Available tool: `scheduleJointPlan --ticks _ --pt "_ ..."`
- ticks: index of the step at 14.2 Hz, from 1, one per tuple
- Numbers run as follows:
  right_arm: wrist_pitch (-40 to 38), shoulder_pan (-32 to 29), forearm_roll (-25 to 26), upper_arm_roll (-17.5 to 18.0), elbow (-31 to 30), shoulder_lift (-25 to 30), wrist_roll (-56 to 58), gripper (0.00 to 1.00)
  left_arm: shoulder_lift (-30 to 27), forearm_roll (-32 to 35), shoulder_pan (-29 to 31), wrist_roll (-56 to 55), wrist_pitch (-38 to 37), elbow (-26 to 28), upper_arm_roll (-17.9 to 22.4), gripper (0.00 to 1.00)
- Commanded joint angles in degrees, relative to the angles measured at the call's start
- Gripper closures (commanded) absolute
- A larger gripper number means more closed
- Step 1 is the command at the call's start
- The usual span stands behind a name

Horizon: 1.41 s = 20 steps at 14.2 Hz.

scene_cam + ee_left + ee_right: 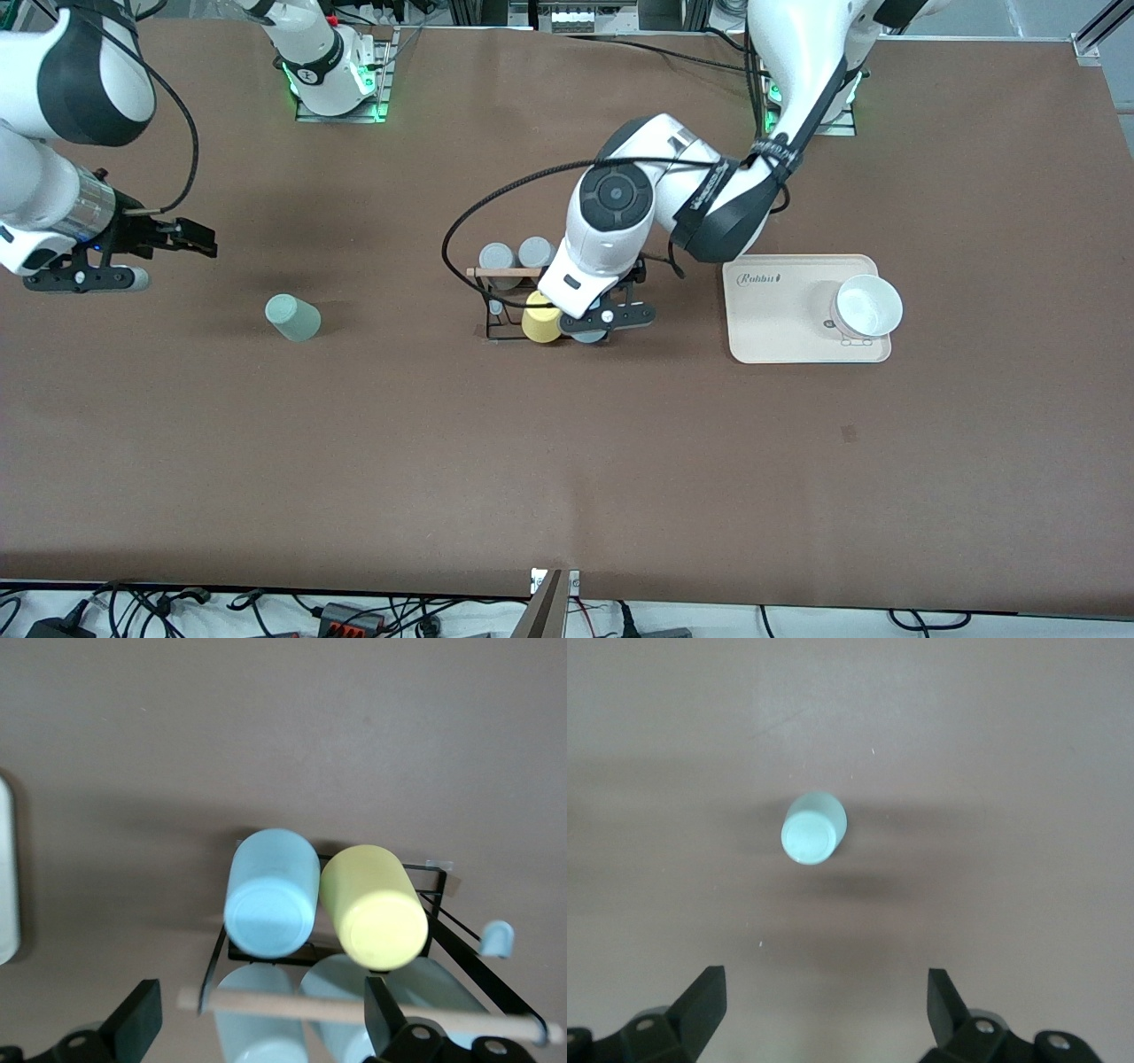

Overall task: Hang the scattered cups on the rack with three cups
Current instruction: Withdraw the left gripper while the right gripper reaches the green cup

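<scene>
The black wire rack (493,310) with its wooden rod (500,271) stands mid-table. Three grey cups (516,255) and a yellow cup (541,322) hang on it. The light blue cup (271,902) sits on a rack peg beside the yellow cup (374,917), mostly hidden under the hand in the front view. My left gripper (595,321) hovers over the rack, open and empty (261,1028), above the rod (354,1010). The mint green cup (292,317) lies on the table toward the right arm's end. My right gripper (190,239) is open in the air near it (824,1005), with the cup (812,828) apart from the fingers.
A beige tray (771,310) holding a white bowl (866,306) lies beside the rack toward the left arm's end. The left arm's black cable loops over the rack.
</scene>
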State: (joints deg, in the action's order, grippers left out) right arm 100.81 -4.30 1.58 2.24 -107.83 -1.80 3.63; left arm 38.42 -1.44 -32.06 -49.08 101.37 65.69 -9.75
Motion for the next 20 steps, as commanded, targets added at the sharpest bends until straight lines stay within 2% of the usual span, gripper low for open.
scheduleJointPlan --ticks 1,4,6,8,12,15,18,20 --pt "-3.9 -0.1 -0.8 0.0 3.1 0.3 0.7 0.00 -5.4 -0.1 1.5 0.6 -3.8 0.7 0.9 0.00" --pt "-3.9 -0.2 -0.9 -0.1 3.2 0.8 0.6 0.00 -9.1 1.8 5.9 7.7 -4.5 0.7 0.8 0.00" --pt "-2.9 -0.3 -0.9 -0.2 2.8 0.4 1.0 0.00 -10.5 3.2 9.1 13.5 -7.8 0.7 0.8 0.00" --pt "1.3 -0.1 -0.9 -0.1 0.4 -0.6 1.0 0.00 -12.0 5.4 12.3 20.3 -8.8 1.2 0.8 0.00" --pt "19.2 0.3 -0.9 0.3 -8.5 -2.5 1.0 0.00 -12.5 5.8 20.0 25.5 -11.8 1.6 0.8 0.00" --pt "24.5 0.8 -0.9 0.4 -9.1 -5.3 0.9 0.00 -14.5 6.0 24.0 25.9 -12.8 3.4 1.0 0.00" --pt "27.8 1.0 -1.0 0.4 -9.0 -7.2 0.9 0.00 -19.3 7.4 27.7 34.5 -8.8 8.7 1.0 0.00" --pt "30.8 1.9 -1.0 0.4 -9.1 -9.1 0.9 0.00 -21.9 7.3 31.9 40.0 -8.0 9.7 1.0 0.00"
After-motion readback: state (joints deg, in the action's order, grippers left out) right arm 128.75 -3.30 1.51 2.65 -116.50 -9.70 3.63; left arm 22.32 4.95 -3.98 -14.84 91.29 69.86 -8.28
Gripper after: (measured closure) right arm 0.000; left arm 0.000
